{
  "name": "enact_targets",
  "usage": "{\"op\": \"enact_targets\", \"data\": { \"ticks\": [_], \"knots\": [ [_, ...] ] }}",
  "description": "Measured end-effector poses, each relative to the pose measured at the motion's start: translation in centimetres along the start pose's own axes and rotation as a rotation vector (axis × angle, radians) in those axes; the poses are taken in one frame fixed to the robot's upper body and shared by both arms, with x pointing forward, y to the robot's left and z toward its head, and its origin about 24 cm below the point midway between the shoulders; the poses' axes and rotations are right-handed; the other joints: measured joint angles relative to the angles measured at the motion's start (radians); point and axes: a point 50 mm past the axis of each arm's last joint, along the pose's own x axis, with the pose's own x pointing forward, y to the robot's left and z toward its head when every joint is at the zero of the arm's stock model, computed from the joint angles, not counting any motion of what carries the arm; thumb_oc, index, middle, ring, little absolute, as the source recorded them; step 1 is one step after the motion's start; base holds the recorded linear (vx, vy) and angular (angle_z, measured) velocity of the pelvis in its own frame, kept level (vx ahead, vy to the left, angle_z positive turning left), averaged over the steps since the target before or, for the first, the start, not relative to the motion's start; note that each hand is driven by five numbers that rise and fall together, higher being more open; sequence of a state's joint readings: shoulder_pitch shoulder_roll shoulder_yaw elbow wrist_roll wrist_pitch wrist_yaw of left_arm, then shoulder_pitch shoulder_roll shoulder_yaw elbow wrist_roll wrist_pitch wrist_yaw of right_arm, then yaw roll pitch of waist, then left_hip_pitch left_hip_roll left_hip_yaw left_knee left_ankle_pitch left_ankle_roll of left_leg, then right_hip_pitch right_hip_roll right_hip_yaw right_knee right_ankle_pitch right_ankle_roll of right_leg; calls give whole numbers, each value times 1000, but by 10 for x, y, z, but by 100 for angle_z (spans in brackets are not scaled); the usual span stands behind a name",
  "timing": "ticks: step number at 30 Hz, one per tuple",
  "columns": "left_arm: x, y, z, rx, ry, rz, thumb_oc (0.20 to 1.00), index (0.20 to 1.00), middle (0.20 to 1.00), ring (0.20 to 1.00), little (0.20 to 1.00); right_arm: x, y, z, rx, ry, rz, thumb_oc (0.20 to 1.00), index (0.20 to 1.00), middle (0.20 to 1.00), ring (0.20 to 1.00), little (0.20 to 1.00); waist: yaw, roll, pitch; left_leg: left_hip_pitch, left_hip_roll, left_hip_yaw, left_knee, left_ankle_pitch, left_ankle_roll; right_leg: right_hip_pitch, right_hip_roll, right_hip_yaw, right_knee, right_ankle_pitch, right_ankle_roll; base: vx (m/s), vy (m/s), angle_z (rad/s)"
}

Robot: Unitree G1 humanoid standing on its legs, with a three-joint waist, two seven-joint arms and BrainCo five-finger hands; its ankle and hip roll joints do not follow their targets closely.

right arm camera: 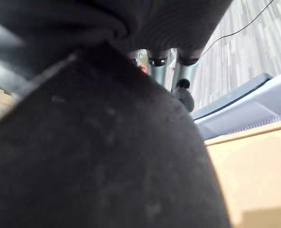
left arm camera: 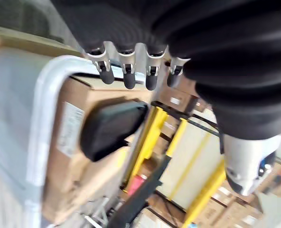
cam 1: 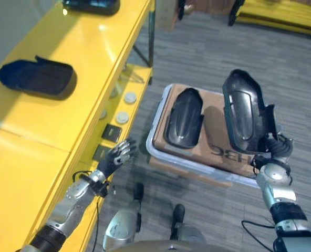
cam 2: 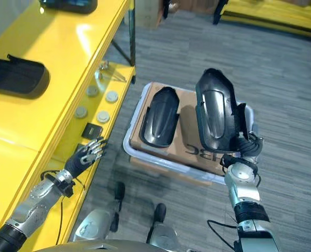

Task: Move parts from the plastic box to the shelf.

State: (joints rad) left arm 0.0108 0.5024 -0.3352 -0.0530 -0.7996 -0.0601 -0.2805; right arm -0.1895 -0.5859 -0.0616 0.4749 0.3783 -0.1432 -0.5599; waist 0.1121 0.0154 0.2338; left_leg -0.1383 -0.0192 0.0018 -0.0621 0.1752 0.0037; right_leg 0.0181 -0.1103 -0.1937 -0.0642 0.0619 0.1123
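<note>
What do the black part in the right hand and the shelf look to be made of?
The raised black part looks like moulded plastic, semi-gloss: its contoured shell carries soft highlights. The right hand grips its lower end. The shelf looks like yellow painted metal, glossy, given its bright reflections, though the material underneath is uncertain.

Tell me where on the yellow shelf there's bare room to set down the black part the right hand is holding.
The right hand holds a black part above the plastic box. The yellow shelf is bare between the part at its far end and the nearer shelved part, and again nearer than that one. The lower ledge with round discs is crowded.
</note>
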Motion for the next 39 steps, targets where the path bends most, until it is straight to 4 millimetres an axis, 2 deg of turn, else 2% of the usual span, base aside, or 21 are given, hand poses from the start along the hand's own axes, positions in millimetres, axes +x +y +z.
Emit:
{"op": "enact_targets", "data": {
  "ticks": [2, 7, 8, 12, 15, 16, 20, 21, 23, 27, 39],
  "knots": [
    [7, -2, 13, -5, -56, 19, 1000, 1000, 1000, 1000, 1000, -7, 5, 5, 7, -32, -1, 200, 200, 200, 200, 200, -8, -1, -28, 21, 1, 4, -16, -8, -10, 20, 4, 5, -18, 5, -1, 38, 28, -8],
    [17, -2, 23, -19, -88, 46, 1000, 1000, 1000, 1000, 1000, -12, 9, 16, 40, -71, 15, 200, 200, 200, 200, 200, -34, 0, -66, 32, 10, 25, -16, -12, -12, 24, 9, 21, -18, 6, -3, 9, 37, -10],
    [23, -5, 25, -44, -75, 39, 1000, 1000, 1000, 1000, 1000, -13, 13, 26, 62, -106, 31, 200, 200, 200, 200, 200, -42, 2, -68, 44, 10, 27, -16, -13, -11, 34, 9, 24, -18, 6, -3, -1, 60, -7],
    [48, -22, 32, -123, -51, 0, 1000, 1000, 1000, 1000, 1000, -20, 29, 40, 82, -167, 117, 200, 200, 200, 200, 200, -62, 1, -102, 54, 9, 31, -17, -20, -2, 41, 8, 34, -18, 4, -4, 0, 36, -5],
    [67, -37, 24, -170, 19, -32, 1000, 1000, 1000, 1000, 1000, -28, 55, 46, 74, -186, 231, 200, 200, 200, 200, 200, -78, 4, -136, 58, 10, 43, -22, -20, -2, 40, 8, 48, -18, 5, -3, 23, 30, -12],
    [75, -43, 15, -202, 71, -38, 1000, 1000, 1000, 1000, 1000, -32, 69, 49, 58, -191, 293, 200, 200, 200, 200, 200, -85, 4, -143, 70, 11, 52, -22, -22, -2, 48, 8, 52, -19, 4, -2, 25, 18, -12],
    [84, -61, -2, -270, 162, -74, 1000, 1000, 1000, 1000, 1000, -40, 93, 50, 41, -186, 401, 200, 200, 200, 200, 200, -98, 4, -160, 77, 14, 54, -22, -24, -2, 52, 9, 55, -22, -1, 2, 20, 15, -4],
    [90, -72, -6, -267, 193, -102, 1000, 1000, 1000, 1000, 1000, -42, 105, 49, 28, -173, 434, 200, 200, 200, 200, 200, -99, 5, -162, 77, 15, 55, -22, -24, -2, 52, 11, 56, -21, 0, 1, 0, 0, 0],
    [95, -82, -7, -271, 209, -124, 1000, 1000, 1000, 1000, 1000, -46, 115, 49, 18, -164, 465, 200, 200, 200, 200, 200, -99, 6, -164, 78, 15, 55, -22, -24, -2, 53, 11, 55, -20, 1, 1, 0, 0, 0],
    [101, -86, -6, -275, 221, -116, 1000, 1000, 1000, 1000, 1000, -54, 127, 47, 25, -147, 499, 200, 200, 200, 200, 200, -100, 6, -164, 87, 13, 55, -22, -25, 0, 61, 9, 56, -18, 4, -3, 8, 2, 0],
    [103, -83, -10, -276, 242, -64, 1000, 1000, 1000, 1000, 1000, -65, 140, 39, 41, -82, 545, 200, 200, 200, 200, 200, -105, 6, -167, 103, 13, 55, -18, -29, -1, 76, 9, 65, -19, 1, -2, 24, 1, -1]
  ]
}}
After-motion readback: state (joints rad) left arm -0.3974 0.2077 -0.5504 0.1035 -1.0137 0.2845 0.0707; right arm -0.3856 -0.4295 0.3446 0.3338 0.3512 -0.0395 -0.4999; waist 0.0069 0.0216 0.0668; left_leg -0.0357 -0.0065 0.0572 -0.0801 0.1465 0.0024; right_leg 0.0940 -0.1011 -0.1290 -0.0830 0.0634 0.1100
